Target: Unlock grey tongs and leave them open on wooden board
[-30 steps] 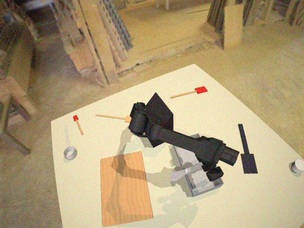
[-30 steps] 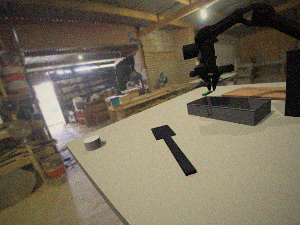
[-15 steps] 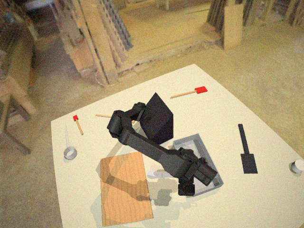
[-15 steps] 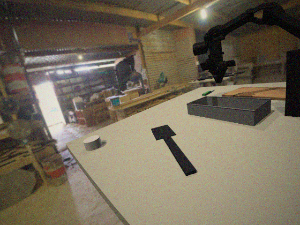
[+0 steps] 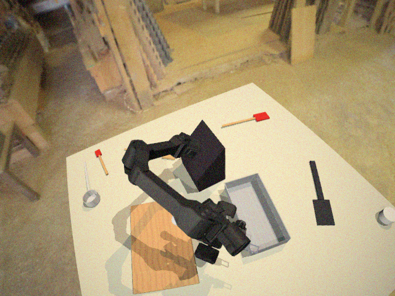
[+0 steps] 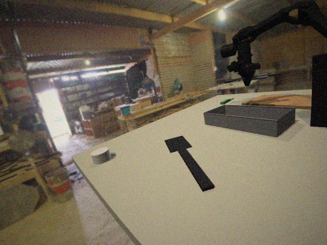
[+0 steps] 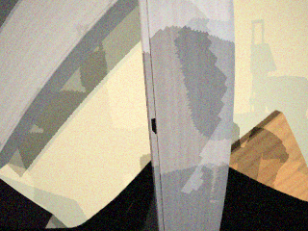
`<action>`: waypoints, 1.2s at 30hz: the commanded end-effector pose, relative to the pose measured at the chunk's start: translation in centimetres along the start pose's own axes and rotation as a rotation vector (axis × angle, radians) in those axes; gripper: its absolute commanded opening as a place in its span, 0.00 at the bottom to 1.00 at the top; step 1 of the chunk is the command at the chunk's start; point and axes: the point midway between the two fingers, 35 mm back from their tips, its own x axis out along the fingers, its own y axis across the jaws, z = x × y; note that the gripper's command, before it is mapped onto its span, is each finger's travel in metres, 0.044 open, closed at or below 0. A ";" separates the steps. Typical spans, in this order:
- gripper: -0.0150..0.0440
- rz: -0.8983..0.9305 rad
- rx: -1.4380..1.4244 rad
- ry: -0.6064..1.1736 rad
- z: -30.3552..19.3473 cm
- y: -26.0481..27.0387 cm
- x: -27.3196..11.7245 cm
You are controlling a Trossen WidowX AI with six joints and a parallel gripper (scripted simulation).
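Note:
My gripper (image 6: 247,84) (image 7: 178,163) is shut on the grey tongs (image 7: 192,106) and holds them in the air, roughly level. In the top view the arm hides the fingers and most of the tongs; a pale rounded end shows left of the arm and a square loop right of the black wrist camera. The lock cannot be made out. The wooden board (image 5: 140,219) (image 6: 295,99) (image 7: 294,178) lies flat; the gripper is above and to its right in the top view. The grey roasting tin (image 5: 280,222) (image 6: 242,123) stands beside the board, with nothing resting across it.
A tall black block (image 5: 203,159) (image 6: 319,89) stands behind the tin and board. A black spatula (image 5: 323,211) (image 6: 178,143), a white cylinder (image 5: 386,216) (image 6: 100,155), a ladle-like cup (image 5: 91,198), red-headed tools (image 5: 261,116) (image 5: 98,153) and a green item (image 6: 225,101) lie around.

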 end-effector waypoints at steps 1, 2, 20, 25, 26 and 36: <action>0.00 0.000 0.037 0.002 -0.9 -0.4 -0.1; 0.00 0.001 0.058 0.001 -1.3 -0.7 -0.1; 0.00 0.014 0.549 -0.004 -12.1 -5.7 0.1; 0.00 0.008 0.687 -0.001 -15.3 -6.4 0.0; 0.00 0.006 0.714 -0.001 -16.0 -6.5 -0.1; 0.00 -0.016 0.946 0.006 -21.4 -6.9 -0.4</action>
